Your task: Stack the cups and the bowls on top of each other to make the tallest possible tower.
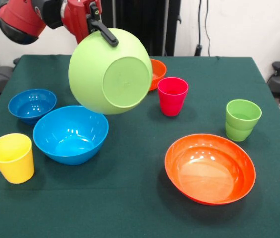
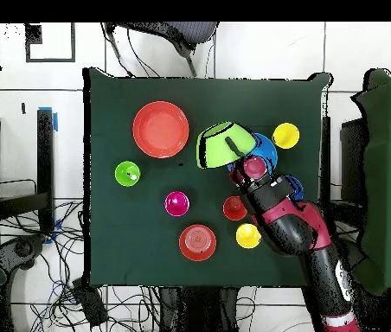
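Observation:
My gripper (image 1: 102,30) is shut on the rim of the large lime green bowl (image 1: 111,72) and holds it tilted in the air, base toward the front camera; overhead the gripper (image 2: 238,169) holds the bowl (image 2: 221,145) beside the large blue bowl (image 2: 266,152). On the cloth stand the large blue bowl (image 1: 70,134), small blue bowl (image 1: 31,105), a yellow cup (image 1: 12,157), pink-red cup (image 1: 172,95), light green cup (image 1: 242,119), wide orange bowl (image 1: 209,167) and small orange bowl (image 1: 158,73). The orange cup (image 2: 234,207) and second yellow cup (image 2: 248,235) show only overhead.
The green tablecloth (image 1: 130,208) covers the table. My arm (image 2: 294,229) reaches over the small blue bowl (image 2: 295,184) in the overhead view. Cables lie on the floor around the table.

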